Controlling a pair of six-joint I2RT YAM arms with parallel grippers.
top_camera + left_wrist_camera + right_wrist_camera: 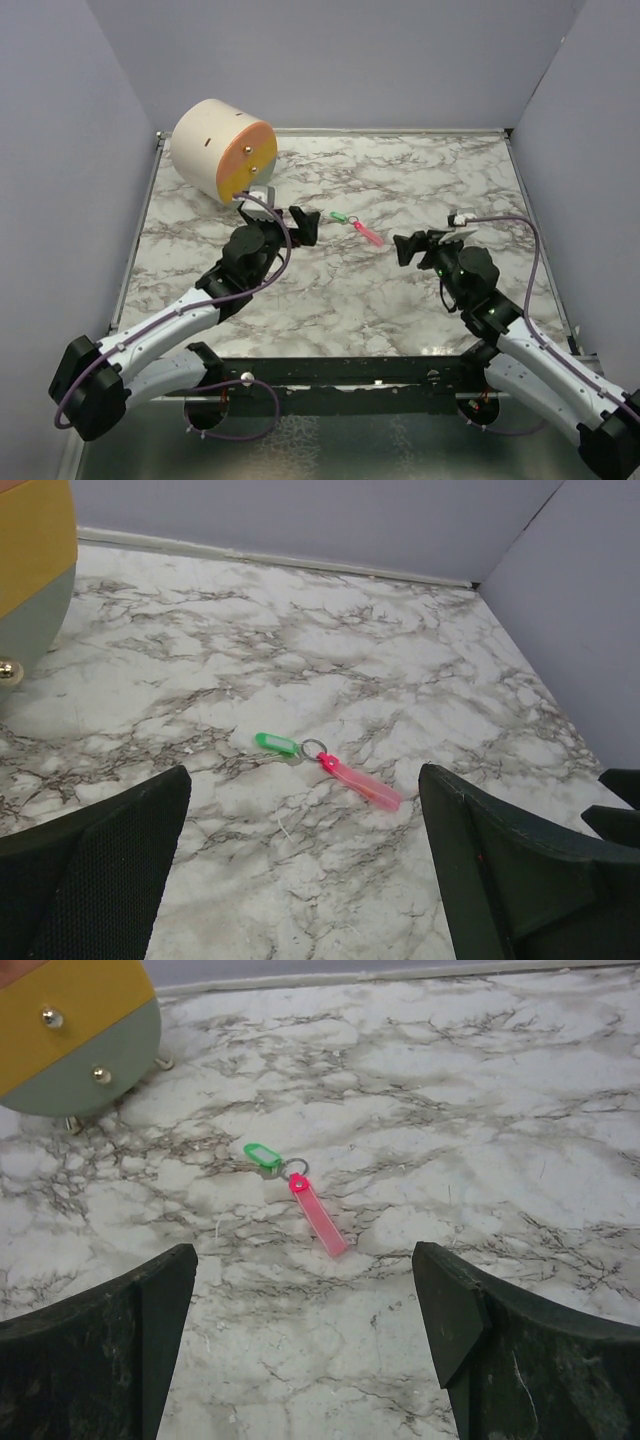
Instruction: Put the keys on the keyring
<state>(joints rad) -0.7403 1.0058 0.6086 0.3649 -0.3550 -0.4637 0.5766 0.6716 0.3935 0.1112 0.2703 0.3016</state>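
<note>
The tiny green keys piece [339,217] lies flat on the marble table, its right end against the silvery ring of the keyring [366,233], whose pink strip runs off to the lower right. I cannot tell whether the two are linked. In the left wrist view the keys [276,743] and keyring [360,783] lie just beyond my left gripper [303,775], which is open and empty. My right gripper [304,1250] is also open and empty, a short way before the keyring [322,1218] and the keys [263,1154]. In the top view the left gripper [305,225] is left of the pair and the right gripper [410,246] is to their right.
A large cream cylinder [222,150] with an orange and grey face and brass studs lies on its side at the back left. Grey walls close in the table [400,170] on three sides. Purple cables loop over both arms.
</note>
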